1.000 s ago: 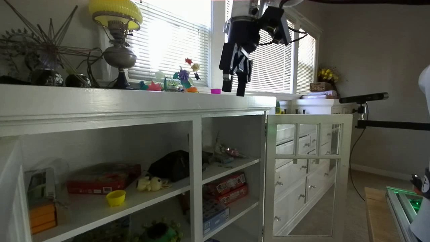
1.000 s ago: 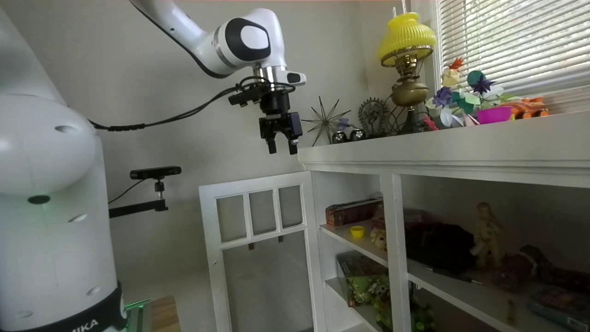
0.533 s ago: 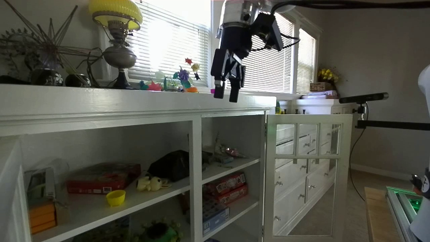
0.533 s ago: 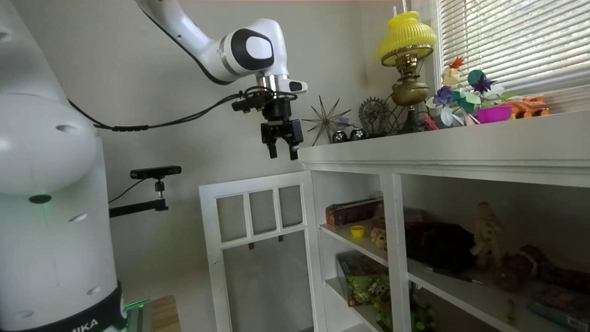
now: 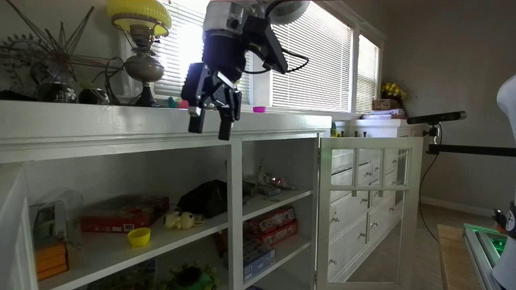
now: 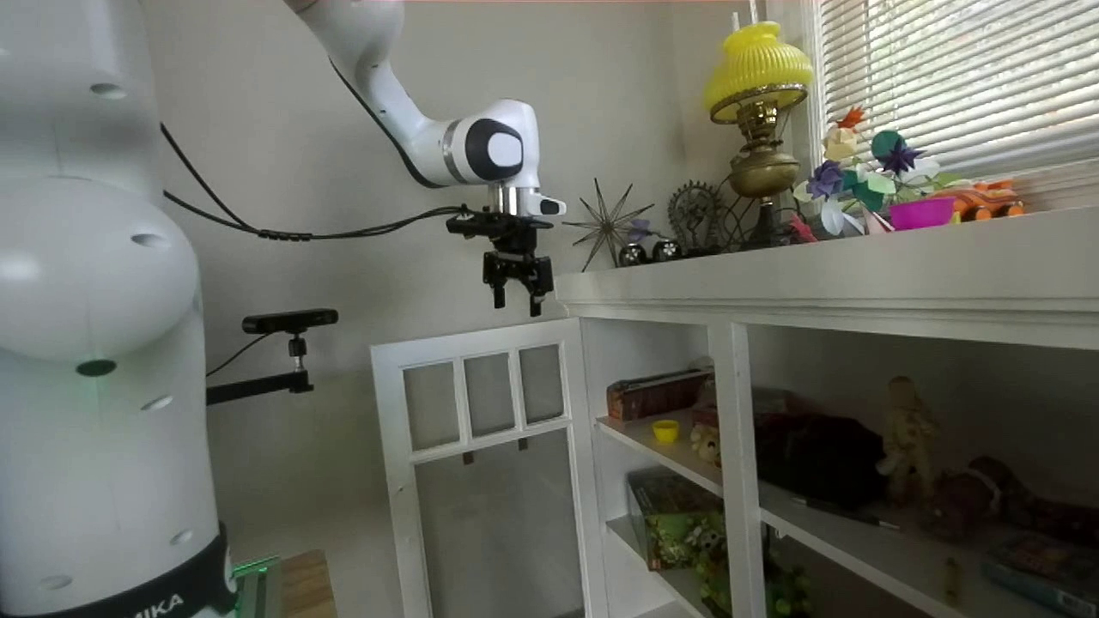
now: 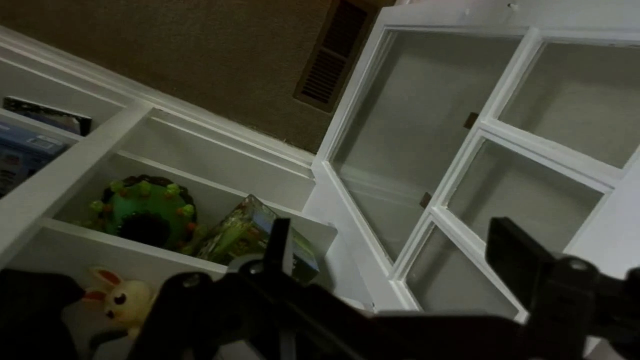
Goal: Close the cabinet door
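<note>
One white glazed cabinet door (image 6: 481, 439) stands wide open at the lamp end of the white cabinet. It also shows in the wrist view (image 7: 367, 250), with three small panes and one large pane. Another glazed door (image 5: 369, 187) stands open at the cabinet's other end. My black gripper (image 5: 210, 128) is open and empty, in front of the cabinet's top edge. In an exterior view the gripper (image 6: 517, 302) appears just above the lamp-end door's top edge, apart from it. In the wrist view the lamp-end door lies beyond the spread fingers (image 7: 390, 232).
A yellow lamp (image 6: 760, 77), paper flowers (image 6: 893, 154) and a pink bowl (image 6: 921, 213) stand on the cabinet top (image 5: 121, 121). Shelves hold a yellow cup (image 5: 139, 237), a bunny toy (image 5: 183, 220) and boxes. A camera on a bracket (image 6: 289, 322) stands beside the door.
My gripper has moved down and towards the lamp end of the cabinet, left in an exterior view. It stays open. The doors have not moved.
</note>
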Robot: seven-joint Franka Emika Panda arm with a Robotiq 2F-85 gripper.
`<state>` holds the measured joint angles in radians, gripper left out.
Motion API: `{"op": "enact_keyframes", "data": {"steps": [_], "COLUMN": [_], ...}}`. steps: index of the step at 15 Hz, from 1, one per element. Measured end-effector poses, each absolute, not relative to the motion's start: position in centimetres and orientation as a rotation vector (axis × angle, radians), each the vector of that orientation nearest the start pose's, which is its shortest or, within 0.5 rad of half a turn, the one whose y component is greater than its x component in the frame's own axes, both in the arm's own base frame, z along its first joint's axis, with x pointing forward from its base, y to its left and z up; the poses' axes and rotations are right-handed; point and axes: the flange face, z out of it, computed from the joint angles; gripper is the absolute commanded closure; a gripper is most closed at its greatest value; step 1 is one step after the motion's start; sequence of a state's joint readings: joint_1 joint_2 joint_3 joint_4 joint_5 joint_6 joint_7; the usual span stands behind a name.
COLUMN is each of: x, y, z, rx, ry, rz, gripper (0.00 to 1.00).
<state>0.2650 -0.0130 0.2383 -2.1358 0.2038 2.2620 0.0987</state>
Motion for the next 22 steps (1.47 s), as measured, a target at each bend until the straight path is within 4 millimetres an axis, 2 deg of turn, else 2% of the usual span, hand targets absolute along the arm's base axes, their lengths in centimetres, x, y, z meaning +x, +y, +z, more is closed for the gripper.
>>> {"op": "enact_keyframes", "data": {"steps": [6, 11, 16, 22], "x": [51.1, 52.1, 50.8, 47.3], "y": [32.3, 36.5, 40.9, 45.4], "z": [42.2, 42.1, 41.3, 41.6], "rx": [-2.860, -2.816, -2.834, -2.862], "ry": [-0.501, -0.569, -0.542, -0.525], "rz": [-0.043, 0.013, 0.111, 0.125], "gripper": [0.00, 0.00, 0.00, 0.00]}}
